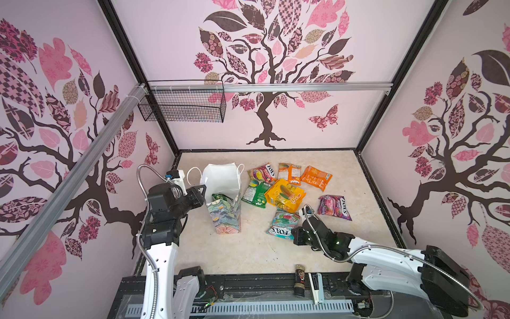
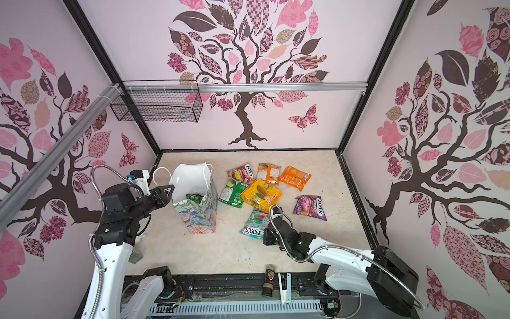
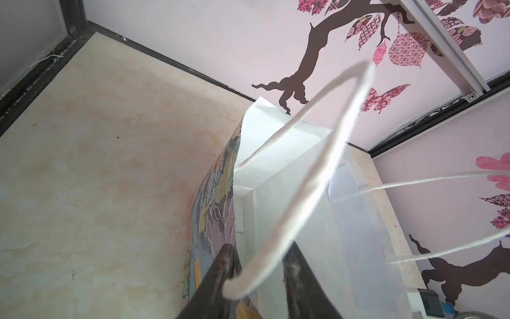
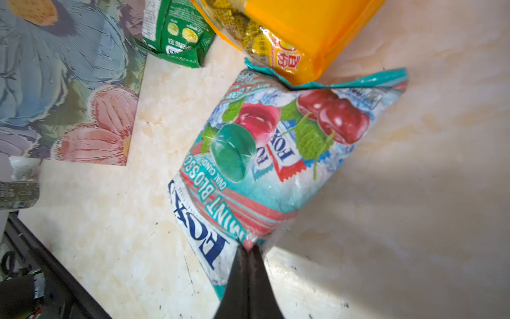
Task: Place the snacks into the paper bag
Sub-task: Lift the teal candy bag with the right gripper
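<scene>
Your right gripper (image 4: 249,250) has its jaws pressed together on a corner of the teal FOX'S packet (image 4: 276,154), by the big lettering. That packet lies flat on the table (image 1: 248,248), its opposite edge up against the yellow packet (image 4: 303,33). Your left gripper (image 3: 259,265) sits at the rim of the paper bag (image 1: 226,218) with jaws apart: one finger against the printed outer wall, the other inside by the white lining, a cord handle (image 3: 309,210) looping between them. It seems not to pinch the paper, though the view is too close to be sure. The bag stands upright at the table's left, a green packet (image 1: 220,197) poking up inside. Orange packets (image 1: 316,176) and others cluster just right of the bag, and a purple packet (image 1: 335,207) lies apart
</scene>
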`<action>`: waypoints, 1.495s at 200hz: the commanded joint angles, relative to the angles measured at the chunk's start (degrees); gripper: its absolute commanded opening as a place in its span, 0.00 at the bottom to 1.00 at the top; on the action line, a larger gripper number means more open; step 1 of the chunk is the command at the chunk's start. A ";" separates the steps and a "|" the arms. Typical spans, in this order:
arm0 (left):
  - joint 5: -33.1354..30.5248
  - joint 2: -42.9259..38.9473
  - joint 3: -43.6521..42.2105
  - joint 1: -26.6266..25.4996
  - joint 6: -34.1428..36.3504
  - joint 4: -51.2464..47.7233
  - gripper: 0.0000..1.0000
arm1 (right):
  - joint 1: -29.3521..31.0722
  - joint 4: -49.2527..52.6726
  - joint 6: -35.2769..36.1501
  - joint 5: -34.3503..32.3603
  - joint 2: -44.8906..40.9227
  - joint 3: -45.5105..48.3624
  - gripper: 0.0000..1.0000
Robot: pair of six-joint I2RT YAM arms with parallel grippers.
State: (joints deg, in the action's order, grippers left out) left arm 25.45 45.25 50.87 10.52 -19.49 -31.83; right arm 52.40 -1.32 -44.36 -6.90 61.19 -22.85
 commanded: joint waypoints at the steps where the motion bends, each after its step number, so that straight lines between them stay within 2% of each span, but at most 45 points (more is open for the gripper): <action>1: -0.76 -0.87 -1.07 0.22 0.50 0.58 0.34 | -0.05 -1.12 1.83 1.11 -3.01 -0.63 0.00; 107: -1.55 -1.84 -1.30 0.28 0.49 0.75 0.34 | -0.05 3.16 8.45 4.80 -5.36 -10.99 0.00; 241: -0.16 -1.85 -1.27 0.26 0.11 1.16 0.35 | -0.05 8.16 14.02 7.80 -1.50 -23.77 0.00; 299: 1.26 -2.47 -1.74 0.22 0.06 2.05 0.37 | 0.04 14.22 21.56 9.01 2.29 -33.57 0.00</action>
State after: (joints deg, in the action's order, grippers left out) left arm 25.56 43.57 50.74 10.52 -19.53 -31.70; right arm 52.40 11.73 -27.62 1.52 62.35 -50.70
